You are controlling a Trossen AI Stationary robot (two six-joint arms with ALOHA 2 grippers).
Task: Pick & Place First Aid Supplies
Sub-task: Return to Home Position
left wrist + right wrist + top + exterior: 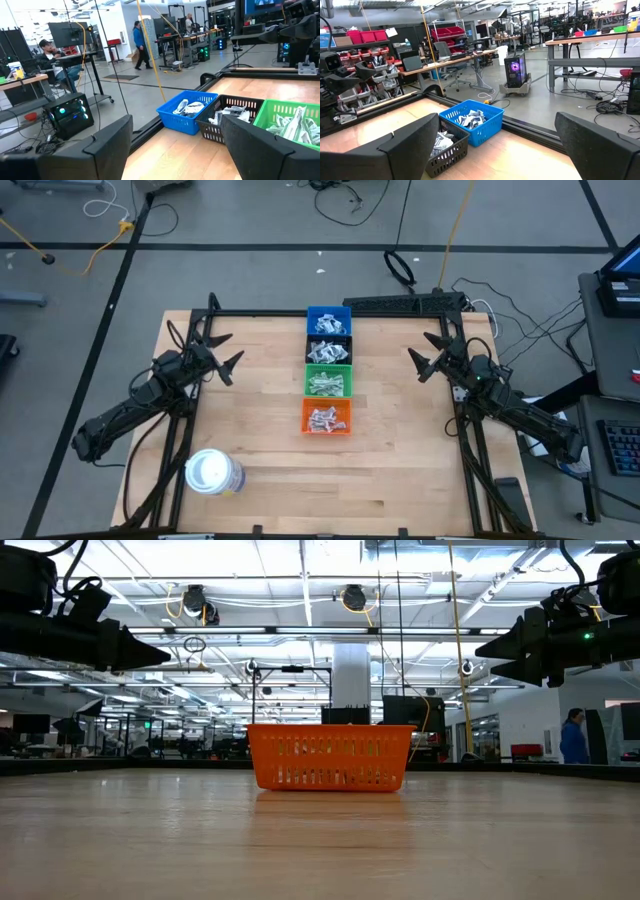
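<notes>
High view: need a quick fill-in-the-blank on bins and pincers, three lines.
The bin nearest the white roll is ____.
Between the blue bin and the green bin sits the ____ bin.
The left pincer and right pincer, either side of the bins, are ____ (open or shut).
Missing: orange, black, open.

Packets (327, 383), markings likely too small
</notes>
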